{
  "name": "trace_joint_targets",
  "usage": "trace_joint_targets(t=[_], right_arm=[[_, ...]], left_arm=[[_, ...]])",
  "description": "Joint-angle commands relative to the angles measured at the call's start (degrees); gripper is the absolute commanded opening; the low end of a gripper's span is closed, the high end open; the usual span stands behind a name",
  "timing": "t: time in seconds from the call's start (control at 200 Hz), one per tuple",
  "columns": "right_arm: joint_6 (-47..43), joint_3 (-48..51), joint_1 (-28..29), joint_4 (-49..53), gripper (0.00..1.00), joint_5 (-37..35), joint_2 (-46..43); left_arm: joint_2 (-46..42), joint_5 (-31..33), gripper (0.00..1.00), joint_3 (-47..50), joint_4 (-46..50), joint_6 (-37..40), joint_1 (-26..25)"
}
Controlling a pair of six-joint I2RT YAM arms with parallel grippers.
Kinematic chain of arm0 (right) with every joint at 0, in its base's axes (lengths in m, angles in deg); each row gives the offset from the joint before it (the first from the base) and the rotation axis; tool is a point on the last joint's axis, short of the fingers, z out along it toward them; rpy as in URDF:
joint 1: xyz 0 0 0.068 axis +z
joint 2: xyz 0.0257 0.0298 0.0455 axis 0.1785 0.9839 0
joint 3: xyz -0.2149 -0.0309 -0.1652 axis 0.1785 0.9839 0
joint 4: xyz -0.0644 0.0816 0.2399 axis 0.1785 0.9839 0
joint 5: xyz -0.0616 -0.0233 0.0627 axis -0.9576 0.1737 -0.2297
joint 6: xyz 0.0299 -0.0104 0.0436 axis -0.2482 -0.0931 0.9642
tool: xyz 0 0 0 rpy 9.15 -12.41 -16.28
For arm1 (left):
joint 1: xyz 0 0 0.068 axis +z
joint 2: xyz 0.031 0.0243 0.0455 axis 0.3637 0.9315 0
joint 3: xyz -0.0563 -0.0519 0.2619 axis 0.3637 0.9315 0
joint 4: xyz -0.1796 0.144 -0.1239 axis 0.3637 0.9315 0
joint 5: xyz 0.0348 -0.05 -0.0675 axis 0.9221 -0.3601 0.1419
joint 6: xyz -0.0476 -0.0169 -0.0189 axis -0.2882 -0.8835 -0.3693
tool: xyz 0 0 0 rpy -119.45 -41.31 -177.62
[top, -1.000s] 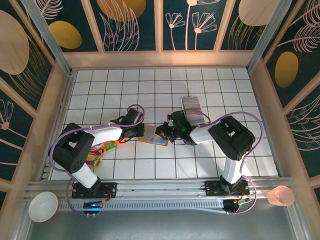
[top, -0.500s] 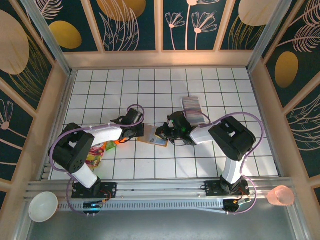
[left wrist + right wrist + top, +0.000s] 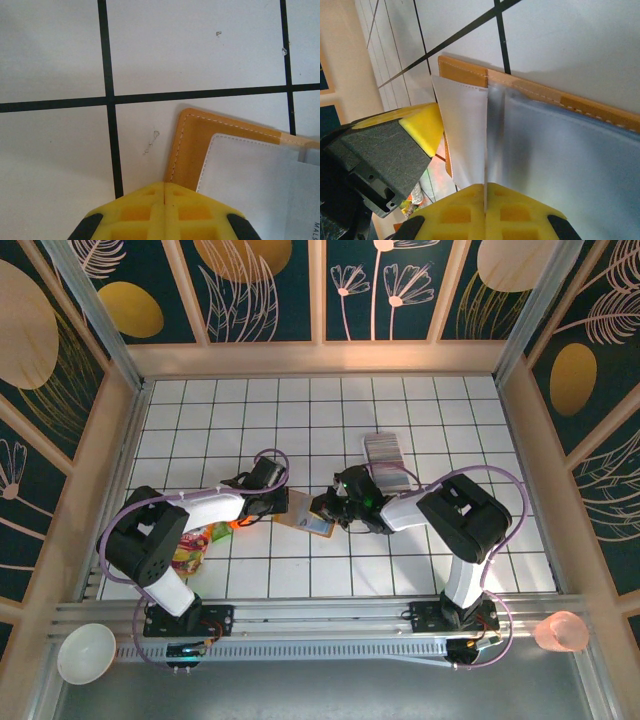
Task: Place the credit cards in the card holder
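Near the middle of the table [image 3: 450,410], almost nothing has shifted over the last second: both arms stay parked at the card holder [image 3: 300,512], so the insertion looks to be under way rather than finished. The left gripper [image 3: 165,189] has its yellow fingers pressed together, with the tips at the holder's corner, seemingly pinning it down. The right gripper [image 3: 485,190] is also closed, on what looks like one credit card [image 3: 486,140] seen edge-on, standing over the open holder. The holder lies flat and open, with a tan leather border around pale stitched panels. Behind the right arm the row of credit cards [image 3: 385,460] waits on edge, so most of the job probably remains.
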Motion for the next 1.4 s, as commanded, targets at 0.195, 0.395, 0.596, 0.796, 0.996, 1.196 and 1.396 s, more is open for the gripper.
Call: trace_joint_targets(t=[0.195, 0.395, 0.596, 0.796, 0.996, 1.196, 1.396], right_arm=[[0.5, 0.7, 1.0, -2.8, 0.0, 0.7, 1.2], [0.6, 0.6, 1.0, -2.4, 0.0, 0.3, 2.5], [0.4, 0.5, 1.0, -2.1, 0.0, 0.2, 2.8], [0.1, 0.1, 1.2, -1.3, 0.0, 0.3, 2.9], [-0.4, 0.0, 1.2, 1.6, 0.0, -0.7, 1.6], [-0.2, 0.7, 1.2, 2.9, 0.0, -2.2, 0.8], [0.6, -0.4, 1.5, 1.6, 0.01, -2.1, 2.6]], left_arm=[[-1.1, 0.4, 0.17, 0.3, 5.1, -0.3, 0.2], [-2.3, 2.5, 0.29, -0.9, 5.1, -0.2, 0.1], [-0.4, -1.2, 0.29, -1.5, 4.1, 0.6, 0.1], [1.3, -2.8, 0.21, -0.9, 3.8, 1.5, 0.2], [2.9, -2.0, 0.12, -0.7, 4.4, 1.7, 0.2], [2.5, -1.0, 0.06, 0.1, 4.7, 1.7, 0.2], [3.0, -1.4, 0.02, 0.6, 4.7, 1.7, 0.1]])
